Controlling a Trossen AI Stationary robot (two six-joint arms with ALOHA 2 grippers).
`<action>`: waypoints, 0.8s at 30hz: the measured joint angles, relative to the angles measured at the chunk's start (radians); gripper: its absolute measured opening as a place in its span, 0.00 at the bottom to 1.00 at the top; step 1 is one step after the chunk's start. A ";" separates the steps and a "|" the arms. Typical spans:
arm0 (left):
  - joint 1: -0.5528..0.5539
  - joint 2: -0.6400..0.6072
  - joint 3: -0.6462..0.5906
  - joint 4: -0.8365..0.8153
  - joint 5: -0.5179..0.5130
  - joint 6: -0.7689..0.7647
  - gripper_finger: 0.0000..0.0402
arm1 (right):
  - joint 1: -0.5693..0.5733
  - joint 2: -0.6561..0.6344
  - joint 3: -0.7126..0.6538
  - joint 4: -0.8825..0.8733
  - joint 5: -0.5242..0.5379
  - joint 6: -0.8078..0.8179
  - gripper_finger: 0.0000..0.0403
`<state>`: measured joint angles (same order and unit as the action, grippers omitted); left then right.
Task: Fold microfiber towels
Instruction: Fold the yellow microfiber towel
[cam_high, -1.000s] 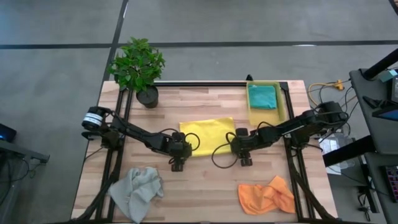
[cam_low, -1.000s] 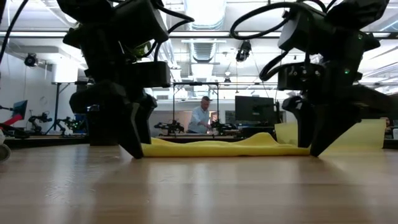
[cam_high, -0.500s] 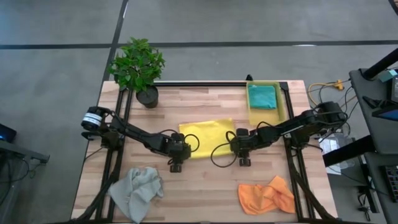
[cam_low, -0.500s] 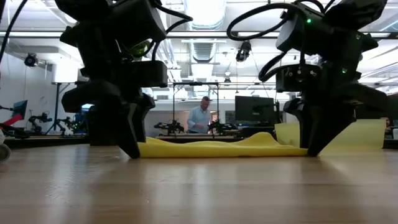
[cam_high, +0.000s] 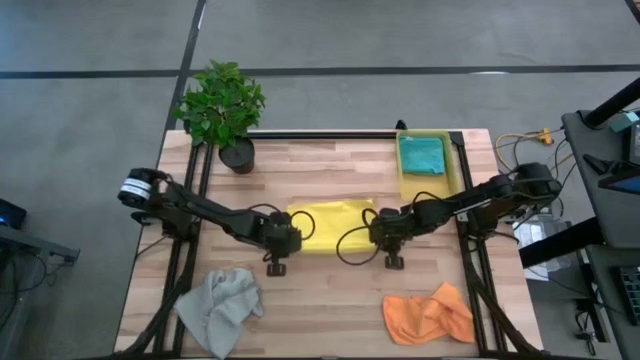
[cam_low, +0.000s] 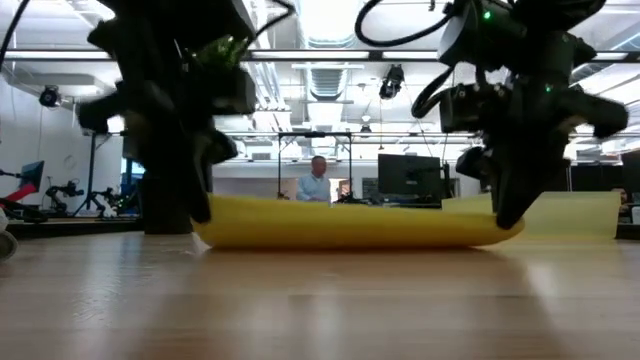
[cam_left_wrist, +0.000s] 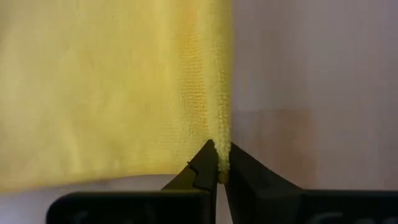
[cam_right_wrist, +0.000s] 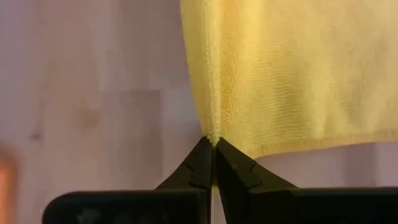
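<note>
The left gripper (cam_high: 287, 238) is pinching the left near corner of the yellow towel (cam_high: 330, 225), which is lying mid-table and lifting at its front edge. The right gripper (cam_high: 383, 232) is pinching the right near corner. The teal towel (cam_high: 422, 155) is sitting in the yellow bin (cam_high: 449, 176).

Yellow towel (cam_high: 333, 224) lifted at corners

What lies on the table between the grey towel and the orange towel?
Nothing: in the high view the wood between the grey towel and the orange towel is bare. The yellow towel lies farther back.
</note>
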<state>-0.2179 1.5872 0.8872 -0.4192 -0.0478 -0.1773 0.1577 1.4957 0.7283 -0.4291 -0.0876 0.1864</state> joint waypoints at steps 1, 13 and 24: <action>0.000 -0.019 -0.003 0.000 0.027 0.000 0.00 | 0.001 -0.004 0.002 -0.002 -0.021 0.000 0.02; 0.004 -0.133 -0.014 -0.043 -0.123 -0.047 0.00 | -0.059 -0.048 0.029 -0.019 -0.005 -0.019 0.02; 0.009 -0.122 -0.032 -0.081 -0.230 -0.054 0.00 | -0.170 -0.048 0.058 -0.013 0.010 -0.064 0.02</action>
<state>-0.2085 1.4654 0.8547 -0.5007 -0.2773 -0.2310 -0.0124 1.4479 0.7862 -0.4418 -0.0772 0.1219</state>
